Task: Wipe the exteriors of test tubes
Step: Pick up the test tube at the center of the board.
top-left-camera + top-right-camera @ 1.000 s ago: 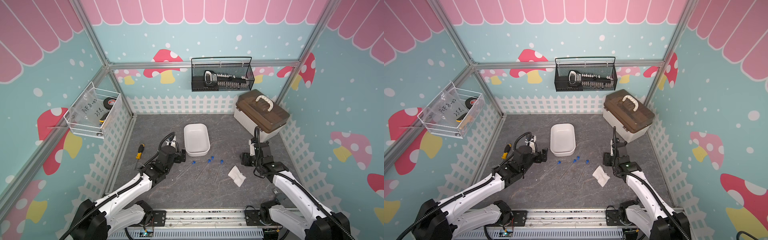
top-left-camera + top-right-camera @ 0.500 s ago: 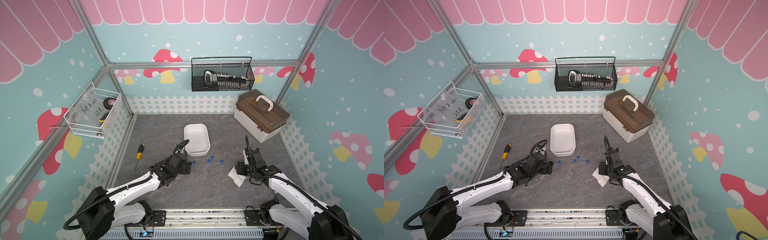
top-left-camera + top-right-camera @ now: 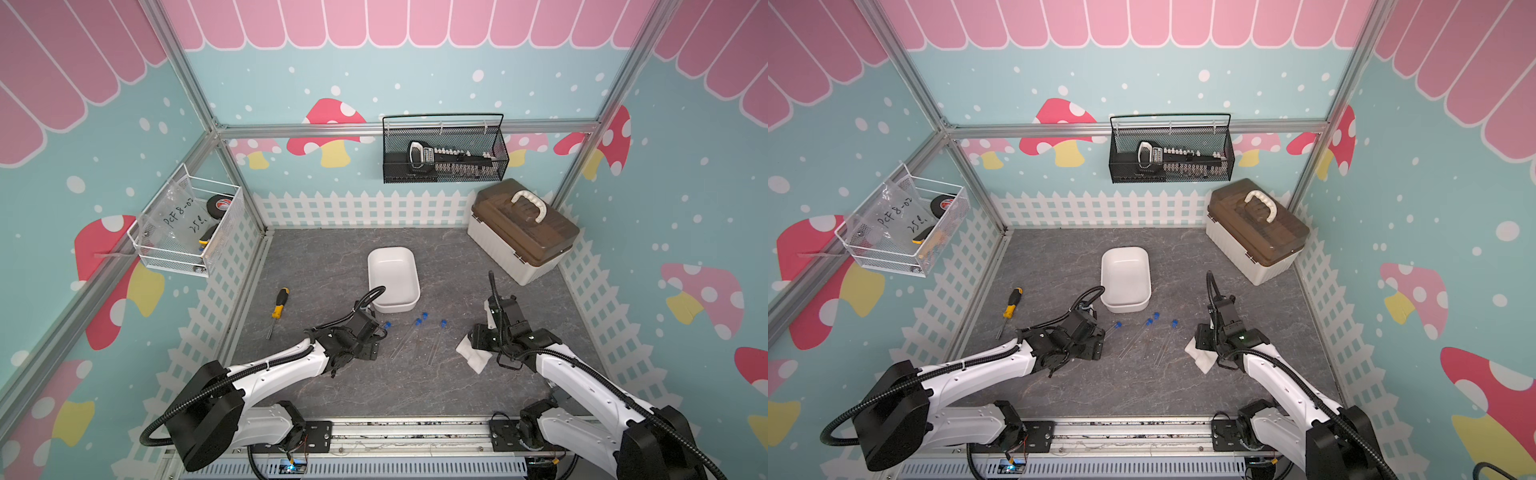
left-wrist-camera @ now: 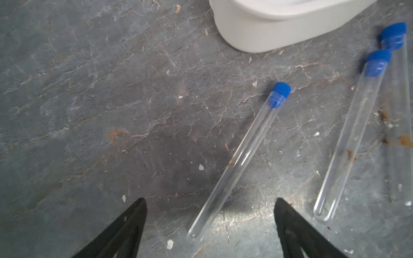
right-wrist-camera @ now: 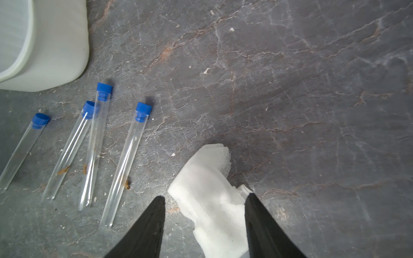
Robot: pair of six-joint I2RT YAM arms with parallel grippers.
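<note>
**Inspection: four tubes on the surface, both grippers unloaded**

Four test tubes lie flat on the grey surface, just in front of the white tray, blue caps toward the tray. They lie roughly side by side. The two middle ones converge at the capped ends and appear to touch there; the outer two lie apart. Brown flecks show on or beside several of them; which, I cannot tell.

The left gripper is low over the tube at the left end of the row. Its fingers are spread wide, one on each side of that tube's closed end, and neither touches the glass.

The right gripper is low over a crumpled white gauze cloth, which lies on the surface just right of the tubes. Its fingers stand apart with the cloth between them. One finger overlaps the cloth's edge in view without touching it, a narrow gap shows at the other, and the cloth is not pinched.

A yellow-and-black screwdriver lies well left of the tubes. A brown-lidded storage box stands at the back right corner.
</note>
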